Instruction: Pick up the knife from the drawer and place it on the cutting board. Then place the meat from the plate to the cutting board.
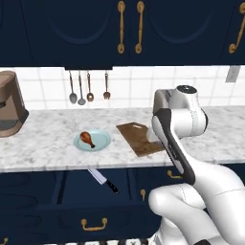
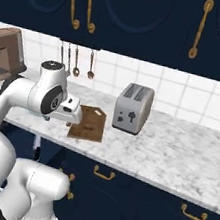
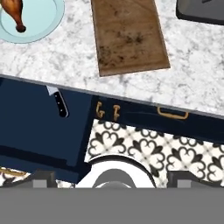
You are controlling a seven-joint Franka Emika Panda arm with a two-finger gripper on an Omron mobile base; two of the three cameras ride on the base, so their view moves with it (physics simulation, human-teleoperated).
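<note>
- Nothing done yet, by the look of it: both pick-and-place steps are still ahead.
- Knife (image 1: 103, 180) lies in the open drawer (image 1: 93, 217), blade toward the bench (image 1: 43, 139), handle toward the drawer front. Hand view shows its handle (image 3: 61, 104) just below the bench edge.
- Meat (image 1: 87, 139) sits on the plate (image 1: 102, 141), plate on the bench left of the board (image 1: 139, 139).
- Board is bare, no knife or meat on it. Toaster (image 2: 133, 108) stands just beside it on the far side in the right base view.
- Gripper (image 3: 112, 180) is well above bench height, above the floor in front of the cabinets, well apart from the knife; it looks down on board, plate and drawer.
- Jaws are apart, wide, holding nothing; the tips sit at the two bottom corners of the hand view.
- Step in hand, I'd say: approach to the knife, not begun in earnest. The arm has to swing toward the drawer and drop in.
- Left: grasp knife by the handle, set it on the board, then meat from plate to board.
- Risk: knife lies flat on the drawer bottom, so a low, thin grasp; the drawer walls are close.
</note>
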